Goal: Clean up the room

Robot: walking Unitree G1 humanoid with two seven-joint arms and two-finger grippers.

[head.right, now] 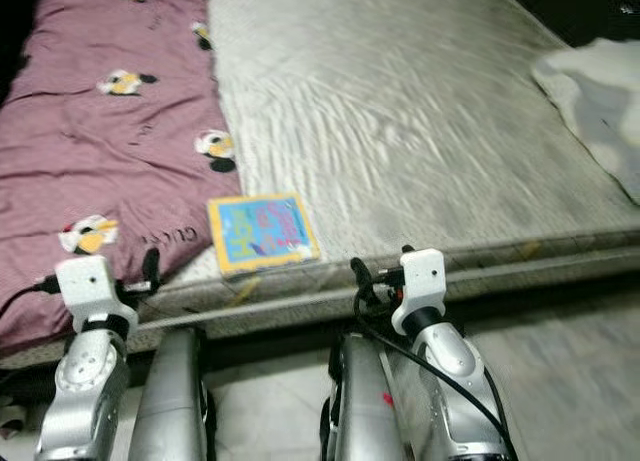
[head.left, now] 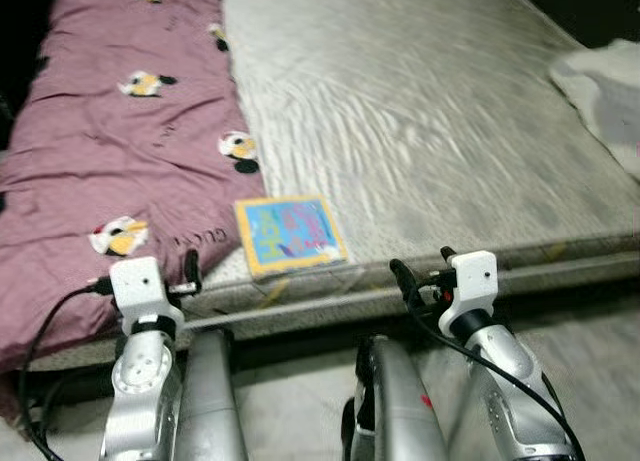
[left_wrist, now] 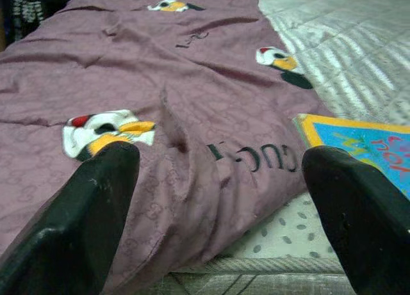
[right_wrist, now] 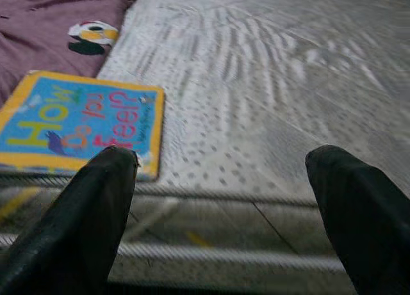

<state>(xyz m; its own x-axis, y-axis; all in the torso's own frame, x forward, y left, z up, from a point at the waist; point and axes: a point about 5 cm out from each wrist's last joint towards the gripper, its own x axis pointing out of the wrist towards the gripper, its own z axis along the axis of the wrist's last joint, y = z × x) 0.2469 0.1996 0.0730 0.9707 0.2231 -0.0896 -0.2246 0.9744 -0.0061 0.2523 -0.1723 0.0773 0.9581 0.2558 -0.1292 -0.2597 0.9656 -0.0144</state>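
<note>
Grey quilted mattress lay mostly bare, with a yellow-edged children's book near its front edge, just beside a mauve blanket spread along the robot's left. A pale cloth sat at the far right. The left gripper and right gripper both hovered at the bed's edge, fingers spread wide and empty. Nothing looked tidied yet; the book seemed the likely first pickup.

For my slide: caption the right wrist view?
Open right claw faces a picture book on the mattress.
</note>
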